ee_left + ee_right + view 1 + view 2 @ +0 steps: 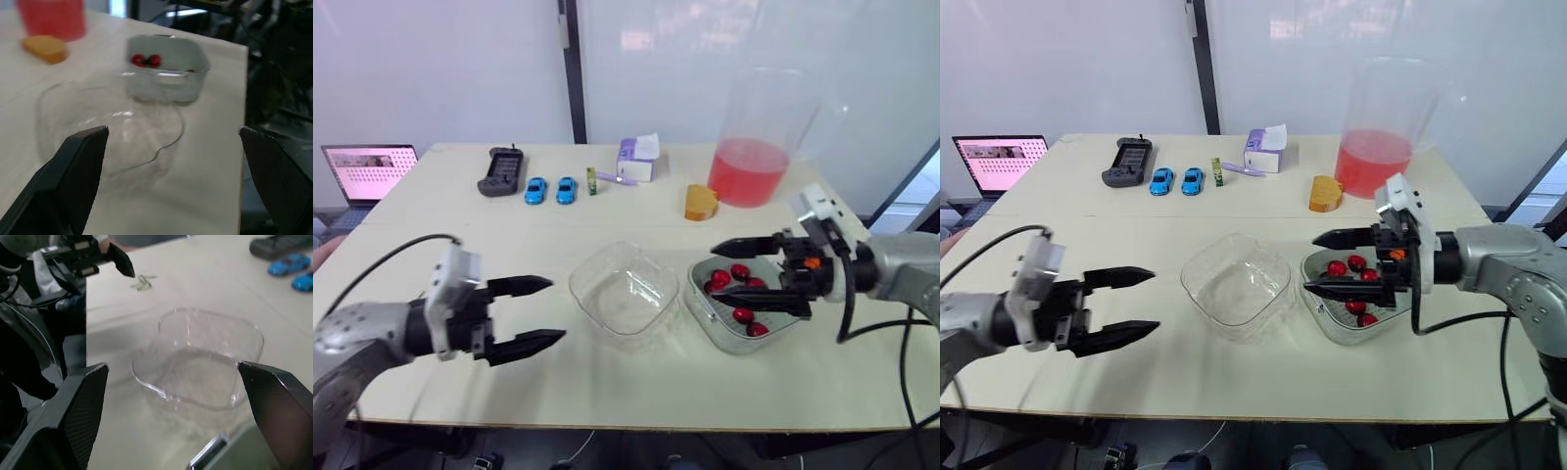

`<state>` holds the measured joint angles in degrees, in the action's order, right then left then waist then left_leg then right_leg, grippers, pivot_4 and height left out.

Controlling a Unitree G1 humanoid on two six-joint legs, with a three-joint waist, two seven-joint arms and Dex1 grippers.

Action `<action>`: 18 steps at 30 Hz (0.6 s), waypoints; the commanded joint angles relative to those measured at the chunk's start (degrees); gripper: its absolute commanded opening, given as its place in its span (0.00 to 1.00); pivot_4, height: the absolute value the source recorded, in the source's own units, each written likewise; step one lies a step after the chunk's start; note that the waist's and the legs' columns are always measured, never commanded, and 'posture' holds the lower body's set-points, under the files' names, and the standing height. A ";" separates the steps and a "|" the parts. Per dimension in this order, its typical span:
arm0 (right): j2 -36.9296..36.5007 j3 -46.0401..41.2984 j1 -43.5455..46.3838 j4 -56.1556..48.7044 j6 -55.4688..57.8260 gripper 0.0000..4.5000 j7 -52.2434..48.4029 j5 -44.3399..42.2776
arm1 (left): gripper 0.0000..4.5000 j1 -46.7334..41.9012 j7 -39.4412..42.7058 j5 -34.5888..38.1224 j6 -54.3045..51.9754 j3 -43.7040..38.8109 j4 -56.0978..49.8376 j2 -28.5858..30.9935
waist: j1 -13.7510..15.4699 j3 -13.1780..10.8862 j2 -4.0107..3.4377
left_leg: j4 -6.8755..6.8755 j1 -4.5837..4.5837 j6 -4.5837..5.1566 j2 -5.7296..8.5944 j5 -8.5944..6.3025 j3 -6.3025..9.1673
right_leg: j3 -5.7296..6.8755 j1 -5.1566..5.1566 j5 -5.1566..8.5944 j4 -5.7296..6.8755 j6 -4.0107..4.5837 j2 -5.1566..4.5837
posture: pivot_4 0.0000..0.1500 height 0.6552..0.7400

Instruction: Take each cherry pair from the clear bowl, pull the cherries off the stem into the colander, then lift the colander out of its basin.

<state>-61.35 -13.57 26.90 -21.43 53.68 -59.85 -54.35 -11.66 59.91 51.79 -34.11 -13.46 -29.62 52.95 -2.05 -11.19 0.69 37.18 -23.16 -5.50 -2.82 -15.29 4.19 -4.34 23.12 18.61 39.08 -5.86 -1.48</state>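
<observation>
Clear bowl (625,289) looks empty, cherries (741,272) in colander (703,311). Left gripper (556,309) and right gripper (712,269) wide apart, holding nothing. Remaining, likely: lift colander out.

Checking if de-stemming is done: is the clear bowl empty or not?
Empty: the clear bowl shows a bare bottom; the cherries lie in the colander beside it.
</observation>
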 commanded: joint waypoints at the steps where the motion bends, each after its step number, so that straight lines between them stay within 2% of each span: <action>1: -2.63 -5.75 -3.15 -2.68 2.10 1.00 1.11 -1.33 | 1.00 -5.74 1.88 0.00 1.11 3.39 1.14 -2.07 | 0.01 0.00 0.00 | 0.00 0.00 0.00 0.01 0.00 -0.01 | -0.01 0.00 0.00 0.00 0.00 -0.01 | 1.00 1.00; 7: -4.59 -14.83 -11.07 -6.11 5.25 1.00 2.90 -2.65 | 1.00 -9.69 4.97 -0.10 0.49 5.59 3.98 -3.97 | -0.36 0.00 -0.01 | 0.00 0.02 0.01 -0.01 -0.01 0.00 | -0.02 0.00 0.00 0.02 0.00 0.03 | 1.00 1.00; 14: -6.03 -21.62 -15.62 -7.67 10.62 1.00 5.82 -5.08 | 1.00 -13.11 6.62 -0.29 -0.78 7.70 5.95 -5.09 | 0.02 0.00 0.00 | 0.05 0.00 0.01 0.00 -0.01 0.00 | -0.02 -0.03 0.00 0.02 -0.01 0.01 | 1.00 1.00; 18: -7.37 -20.93 -12.68 -8.13 16.24 1.00 11.30 -10.63 | 1.00 -14.52 7.69 -1.51 -0.38 9.47 6.83 -5.94 | -0.13 0.00 0.00 | 0.06 0.00 0.01 0.00 0.00 0.00 | -0.02 -0.03 0.00 0.02 -0.01 0.02 | 1.00 1.00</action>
<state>-66.76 -33.34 11.77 -28.14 67.56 -51.52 -61.33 -25.16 66.77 50.49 -34.86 -4.34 -22.34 47.14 -2.18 -11.19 0.68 37.25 -23.15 -5.49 -2.82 -15.30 4.19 -4.36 23.10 18.61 39.10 -5.86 -1.46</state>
